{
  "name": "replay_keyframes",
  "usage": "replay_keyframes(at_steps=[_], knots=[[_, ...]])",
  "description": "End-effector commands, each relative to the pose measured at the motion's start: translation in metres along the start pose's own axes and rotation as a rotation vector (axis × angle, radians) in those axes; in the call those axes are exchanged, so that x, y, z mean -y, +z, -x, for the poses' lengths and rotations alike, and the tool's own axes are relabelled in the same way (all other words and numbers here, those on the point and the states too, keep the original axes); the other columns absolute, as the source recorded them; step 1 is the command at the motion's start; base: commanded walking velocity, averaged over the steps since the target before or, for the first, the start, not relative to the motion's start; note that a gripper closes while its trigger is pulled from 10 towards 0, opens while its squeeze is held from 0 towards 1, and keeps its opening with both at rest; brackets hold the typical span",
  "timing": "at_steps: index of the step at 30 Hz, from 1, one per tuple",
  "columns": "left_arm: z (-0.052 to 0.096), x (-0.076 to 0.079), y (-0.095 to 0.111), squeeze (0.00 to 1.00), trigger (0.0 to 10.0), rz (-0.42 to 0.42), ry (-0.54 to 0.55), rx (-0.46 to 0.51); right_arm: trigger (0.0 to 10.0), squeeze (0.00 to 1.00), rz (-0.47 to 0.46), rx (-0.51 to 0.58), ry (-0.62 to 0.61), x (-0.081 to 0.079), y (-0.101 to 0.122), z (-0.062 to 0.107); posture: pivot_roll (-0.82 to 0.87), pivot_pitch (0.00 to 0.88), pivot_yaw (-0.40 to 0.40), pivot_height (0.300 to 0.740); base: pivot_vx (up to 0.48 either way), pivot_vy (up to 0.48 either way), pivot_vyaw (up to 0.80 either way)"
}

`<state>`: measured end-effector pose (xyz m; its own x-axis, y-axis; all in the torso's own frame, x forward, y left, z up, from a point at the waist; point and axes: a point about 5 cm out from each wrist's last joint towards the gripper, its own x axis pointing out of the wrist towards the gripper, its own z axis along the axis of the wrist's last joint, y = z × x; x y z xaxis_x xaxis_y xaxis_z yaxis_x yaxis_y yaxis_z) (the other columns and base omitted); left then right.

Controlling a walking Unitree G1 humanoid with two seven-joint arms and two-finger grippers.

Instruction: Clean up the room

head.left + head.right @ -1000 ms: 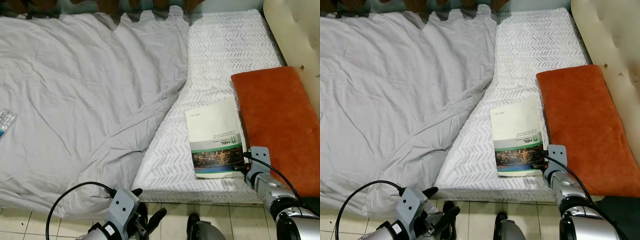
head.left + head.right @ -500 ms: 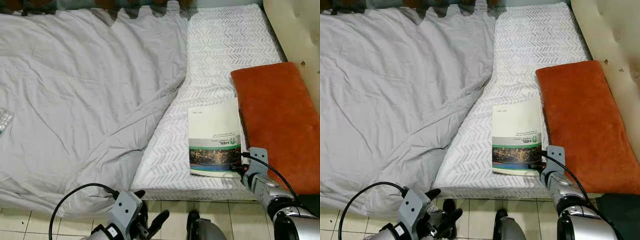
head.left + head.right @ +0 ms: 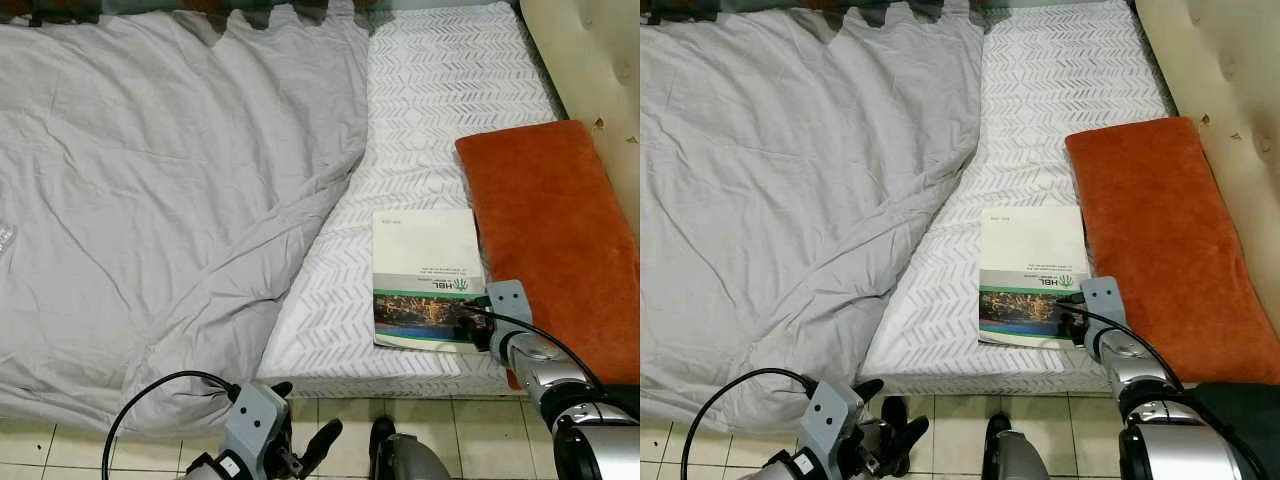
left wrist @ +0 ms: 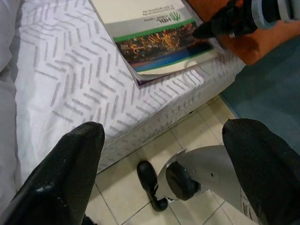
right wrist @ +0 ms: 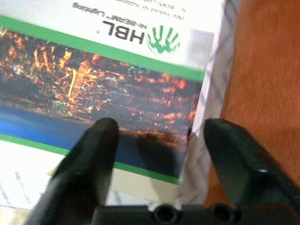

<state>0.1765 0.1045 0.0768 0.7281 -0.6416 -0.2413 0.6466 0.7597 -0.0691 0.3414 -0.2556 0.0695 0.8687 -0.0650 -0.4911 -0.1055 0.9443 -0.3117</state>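
Note:
A book with a white, green and city-photo cover lies flat on the white patterned sheet, close to the bed's near edge and beside an orange pillow. My right gripper is at the book's near right corner. Seen from the right wrist, that gripper is open, one finger over the cover and the other over the gap toward the pillow. My left gripper is held above bed height in front of the bed's near edge, open with nothing between its fingers.
A rumpled grey blanket covers the bed's left part, with a blister pack at its left edge. A cream padded headboard stands at the right. Tiled floor runs along the bed front; a teal rug lies to the right.
The view has shifted a little. The book has turned slightly and now lies squarer and flatter beside the pillow. My right gripper stays at its near right corner.

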Motion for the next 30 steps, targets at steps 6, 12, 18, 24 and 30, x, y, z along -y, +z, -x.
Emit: replay_keyframes(at_steps=[6, 12, 18, 24, 30], knots=[[0.004, 0.007, -0.007, 0.0, 10.0, 0.022, -0.007, -0.037, 10.0, 1.0, 0.209, -0.047, -0.031, 0.013, -0.009, 0.004, 0.16, 0.478, 0.025, 0.74, 0.0, 0.0, 0.0], [0.002, 0.0, -0.012, 0.0, 10.0, 0.025, 0.03, -0.037, 10.0, 1.0, 0.209, 0.08, -0.035, 0.005, 0.011, 0.001, 0.15, 0.419, -0.004, 0.74, 0.0, 0.0, 0.0], [-0.001, -0.027, -0.007, 0.0, 10.0, -0.01, 0.15, -0.008, 10.0, 0.0, -0.178, 0.322, 0.05, -0.034, 0.021, 0.004, 0.12, 0.275, -0.057, 0.74, 0.0, 0.0, 0.0], [-0.016, -0.061, 0.009, 0.0, 10.0, -0.012, 0.339, 0.079, 10.0, 0.0, -0.462, 0.404, 0.026, -0.085, -0.023, 0.043, 0.1, 0.084, -0.103, 0.74, 0.0, 0.0, 0.0], [-0.027, -0.073, 0.016, 0.0, 10.0, -0.003, 0.399, 0.114, 10.0, 0.0, -0.406, 0.455, 0.055, -0.092, -0.036, 0.062, 0.09, 0.0, -0.098, 0.74, 0.0, 0.0, 0.0]])
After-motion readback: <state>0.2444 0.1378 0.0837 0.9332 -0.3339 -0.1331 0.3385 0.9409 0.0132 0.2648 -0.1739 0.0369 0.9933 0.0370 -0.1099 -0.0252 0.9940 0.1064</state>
